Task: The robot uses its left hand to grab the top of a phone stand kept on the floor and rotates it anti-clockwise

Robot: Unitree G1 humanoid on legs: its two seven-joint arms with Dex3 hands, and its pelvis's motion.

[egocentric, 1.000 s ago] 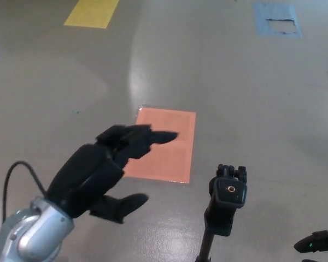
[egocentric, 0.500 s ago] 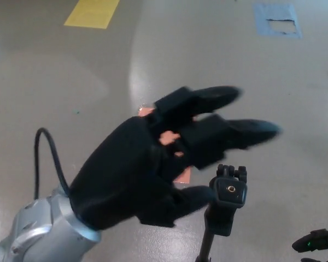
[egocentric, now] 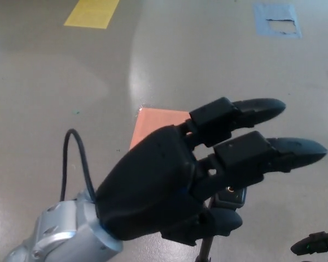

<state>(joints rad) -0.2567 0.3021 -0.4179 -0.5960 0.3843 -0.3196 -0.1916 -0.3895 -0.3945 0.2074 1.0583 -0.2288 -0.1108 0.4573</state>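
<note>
My left hand [egocentric: 191,180] fills the lower middle of the head view, black, open, its two fingers [egocentric: 273,150] stretched to the right and its thumb tucked below. It hovers above the black phone stand's top [egocentric: 235,195], covering most of it; only a corner of the head and a piece of the pole [egocentric: 205,248] show beneath the palm. I cannot tell if the hand touches the stand. Only a dark tip of my right hand [egocentric: 316,243] shows at the bottom right corner, too little for its state to be read.
An orange rectangle [egocentric: 153,123] lies on the grey floor behind my hand. A yellow patch [egocentric: 92,12] sits at the far left, a blue taped patch [egocentric: 277,19] at the far right. A black cable [egocentric: 74,158] loops from my left wrist.
My left hand has risen and moved right, from beside the stand to over its top, now hiding most of the stand's head. The stand itself has not moved.
</note>
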